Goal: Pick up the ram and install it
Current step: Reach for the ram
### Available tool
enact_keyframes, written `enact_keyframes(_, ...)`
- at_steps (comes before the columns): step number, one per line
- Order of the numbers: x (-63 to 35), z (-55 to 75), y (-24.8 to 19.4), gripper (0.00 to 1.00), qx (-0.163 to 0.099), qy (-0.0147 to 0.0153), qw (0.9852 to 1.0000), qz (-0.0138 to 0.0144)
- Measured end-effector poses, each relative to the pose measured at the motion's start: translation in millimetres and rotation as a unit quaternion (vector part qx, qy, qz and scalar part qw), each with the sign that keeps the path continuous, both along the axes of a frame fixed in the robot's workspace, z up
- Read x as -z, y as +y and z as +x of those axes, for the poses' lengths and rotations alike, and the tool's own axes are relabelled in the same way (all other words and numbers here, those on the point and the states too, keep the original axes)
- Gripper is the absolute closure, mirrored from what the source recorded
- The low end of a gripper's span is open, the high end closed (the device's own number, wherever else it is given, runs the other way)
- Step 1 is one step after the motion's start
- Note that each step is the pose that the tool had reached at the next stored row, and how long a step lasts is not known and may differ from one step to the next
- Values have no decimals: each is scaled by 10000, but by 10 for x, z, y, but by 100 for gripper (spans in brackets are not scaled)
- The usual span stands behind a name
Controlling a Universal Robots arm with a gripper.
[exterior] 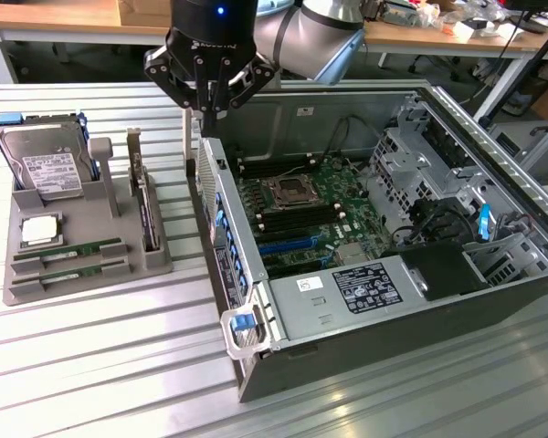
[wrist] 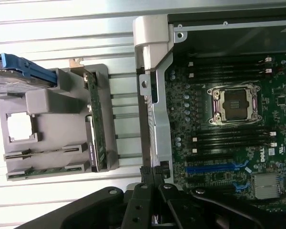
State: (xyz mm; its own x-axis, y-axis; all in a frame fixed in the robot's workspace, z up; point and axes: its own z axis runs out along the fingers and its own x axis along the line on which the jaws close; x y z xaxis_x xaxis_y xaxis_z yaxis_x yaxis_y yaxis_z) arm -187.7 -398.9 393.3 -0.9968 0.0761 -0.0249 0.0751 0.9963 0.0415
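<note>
Our tool (exterior: 205, 108) is pinched shut, empty, above the case wall (exterior: 221, 228); we should grip the ram (exterior: 68, 248) squarely mid-length.

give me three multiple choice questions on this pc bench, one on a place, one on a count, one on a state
1. Where do the ram sticks lie?
A) in the grey tray
B) on the floor
C) in a person's hand

2. How many ram sticks are there?
A) one
B) two
C) four

3. The fingers are:
A) spread wide
B) shut on a ram stick
C) shut and empty

Answers:
1 A, both rest in the tray's slots.
2 B, two green sticks lie side by side.
3 C, the fingers meet with nothing between them.
</note>
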Motion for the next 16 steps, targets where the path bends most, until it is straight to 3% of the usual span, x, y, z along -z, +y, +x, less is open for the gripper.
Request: enact_keyframes(16,0,-51,0,89,0,0,10000,-2)
